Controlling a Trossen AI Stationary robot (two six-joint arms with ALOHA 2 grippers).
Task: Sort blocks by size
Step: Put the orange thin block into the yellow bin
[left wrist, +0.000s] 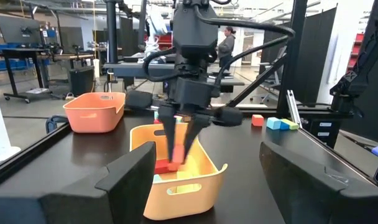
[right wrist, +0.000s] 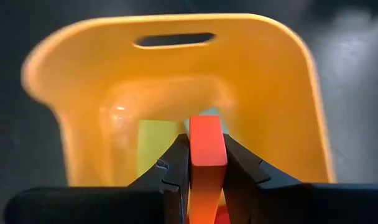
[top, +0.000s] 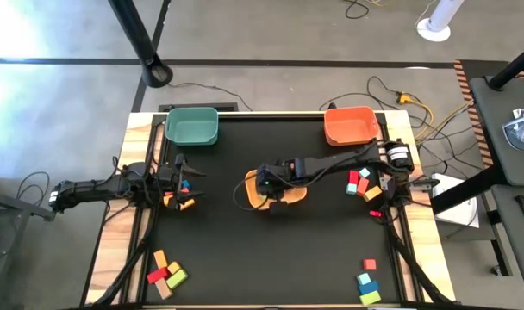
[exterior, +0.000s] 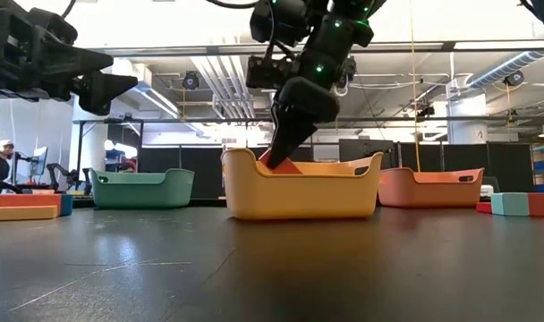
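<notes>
Right gripper [right wrist: 207,171] is clamped on a red block [right wrist: 207,149], pinched edge-on between the jaws and hanging just inside the yellow bin [right wrist: 288,81]. I'd drop a touch lower before letting go so it doesn't bounce out. Left gripper [left wrist: 207,174] waits off to the side, jaws spread, empty.

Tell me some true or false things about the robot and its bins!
1. The right gripper is shut on a red block. True.
2. That block is over the green bin. False: it is inside the yellow bin at the table's middle.
3. The yellow bin already holds a lime green block. True.
4. The orange bin is on the robot's left side. False: it sits at the far right corner.
5. The left gripper carries a block. False: it is open, near blocks at the left edge.
</notes>
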